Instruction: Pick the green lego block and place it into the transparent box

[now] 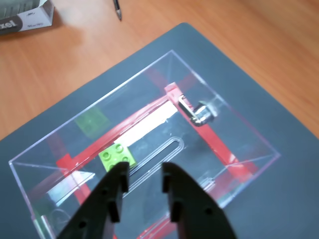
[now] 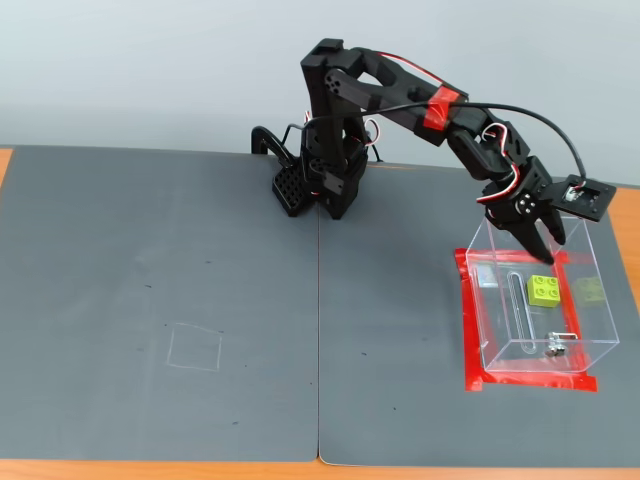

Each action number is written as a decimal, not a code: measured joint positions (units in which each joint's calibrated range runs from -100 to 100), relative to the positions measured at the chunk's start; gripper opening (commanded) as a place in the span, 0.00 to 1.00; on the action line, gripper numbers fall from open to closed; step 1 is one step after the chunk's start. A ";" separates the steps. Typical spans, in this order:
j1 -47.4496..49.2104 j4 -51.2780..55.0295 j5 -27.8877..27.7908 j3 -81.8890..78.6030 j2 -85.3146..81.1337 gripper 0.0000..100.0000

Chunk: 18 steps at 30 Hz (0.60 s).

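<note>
The green lego block (image 1: 117,155) (image 2: 544,289) lies studs-up on the floor of the transparent box (image 1: 247,145) (image 2: 500,330). A faint green reflection of it shows in the box wall in both views. My gripper (image 1: 144,178) (image 2: 542,248) hangs over the box's open top, just above the block. It is open, with nothing between its black fingers. In the wrist view the block sits just beyond the left fingertip (image 1: 121,175), outside the gap. The box's slot and metal latch (image 1: 195,112) face the camera.
Red tape (image 2: 468,330) frames the box's base on the dark grey mat (image 2: 250,300). On the wooden table beyond the mat lie a pen (image 1: 117,9) and a small carton (image 1: 25,17). A faint square outline (image 2: 195,348) marks the mat's left half. The arm's base (image 2: 320,185) stands at the back.
</note>
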<state>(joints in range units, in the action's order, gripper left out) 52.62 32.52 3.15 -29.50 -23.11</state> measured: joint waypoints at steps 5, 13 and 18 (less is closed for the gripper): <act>-5.16 0.00 -0.10 -3.86 -6.29 0.02; -19.31 0.00 -0.10 -14.19 -20.65 0.02; -26.46 0.00 -0.05 -19.31 -30.50 0.02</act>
<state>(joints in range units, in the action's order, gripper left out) 26.16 32.52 3.10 -48.81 -53.61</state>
